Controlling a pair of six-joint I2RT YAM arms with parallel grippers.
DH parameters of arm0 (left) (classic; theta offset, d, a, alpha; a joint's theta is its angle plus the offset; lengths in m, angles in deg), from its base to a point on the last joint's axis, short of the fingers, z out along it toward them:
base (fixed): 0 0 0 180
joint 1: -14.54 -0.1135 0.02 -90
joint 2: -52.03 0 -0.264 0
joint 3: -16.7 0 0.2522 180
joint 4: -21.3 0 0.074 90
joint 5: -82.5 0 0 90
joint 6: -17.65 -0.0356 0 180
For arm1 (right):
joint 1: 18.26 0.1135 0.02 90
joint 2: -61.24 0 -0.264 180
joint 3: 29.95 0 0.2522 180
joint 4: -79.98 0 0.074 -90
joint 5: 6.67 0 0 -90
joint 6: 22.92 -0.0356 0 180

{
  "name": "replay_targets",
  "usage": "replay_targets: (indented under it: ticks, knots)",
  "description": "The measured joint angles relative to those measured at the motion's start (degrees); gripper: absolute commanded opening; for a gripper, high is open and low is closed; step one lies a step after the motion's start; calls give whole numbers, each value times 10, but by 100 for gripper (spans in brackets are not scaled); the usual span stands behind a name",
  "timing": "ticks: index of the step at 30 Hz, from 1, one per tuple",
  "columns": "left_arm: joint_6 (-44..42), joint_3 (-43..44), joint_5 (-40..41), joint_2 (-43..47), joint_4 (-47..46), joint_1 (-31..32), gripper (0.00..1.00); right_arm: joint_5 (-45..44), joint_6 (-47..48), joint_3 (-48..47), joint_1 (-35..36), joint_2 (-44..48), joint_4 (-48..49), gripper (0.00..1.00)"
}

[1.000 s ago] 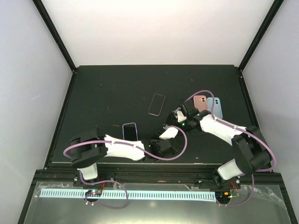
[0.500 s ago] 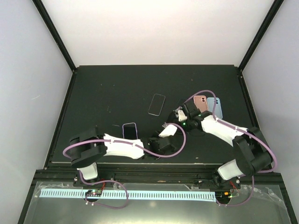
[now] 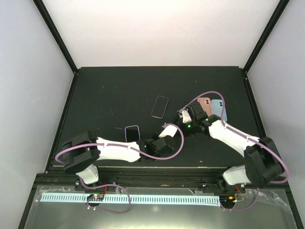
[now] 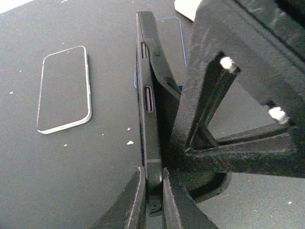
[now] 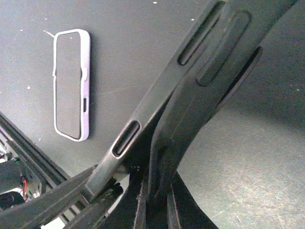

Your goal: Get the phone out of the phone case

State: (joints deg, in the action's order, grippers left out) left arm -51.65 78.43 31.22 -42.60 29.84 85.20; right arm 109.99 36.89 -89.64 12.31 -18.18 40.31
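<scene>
Here the black phone case (image 4: 147, 98) stands on its long edge above the table (image 3: 109, 90), caught between both claws near the table's middle. The left gripper (image 4: 153, 193) is clenched on the case's lower end, one finger pressed on each face, so the case rises straight up out of its jaws in the left wrist view. The right gripper (image 5: 155, 202) is also clamped on the case, gripping it from the opposite side; there the slotted side wall slants up and to the right from the fingers. Whether the phone sits inside cannot be told. A silver-rimmed phone (image 4: 64, 95) lies flat to the left of the case, a lilac-cased phone (image 5: 71, 83) lies flat nearer the left arm, and a pink phone (image 3: 205, 103) and a blue phone (image 3: 220, 109) lie side by side beyond the right arm.
</scene>
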Motion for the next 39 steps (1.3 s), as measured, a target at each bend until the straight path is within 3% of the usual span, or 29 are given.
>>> replay_targets:
  ticks: [10,15,20,25,33,39]
  knots:
    - [-25,-73,-47,108,-28,-21,2,-6,29,-8,21,19,7,1]
    - [-41,-115,-31,196,-4,-47,2,-105,54,-9,1,24,-41,1]
    - [-55,-121,-30,242,12,-53,1,-141,73,-15,-19,27,-57,1]
    - [-86,-119,-28,240,33,-70,2,-152,127,-63,-83,38,-80,1]
    - [-103,-113,-19,233,63,-97,2,-129,304,-130,-252,74,-130,1]
    - [-101,-113,-34,232,65,-102,2,-121,481,-185,-372,-4,-230,1]
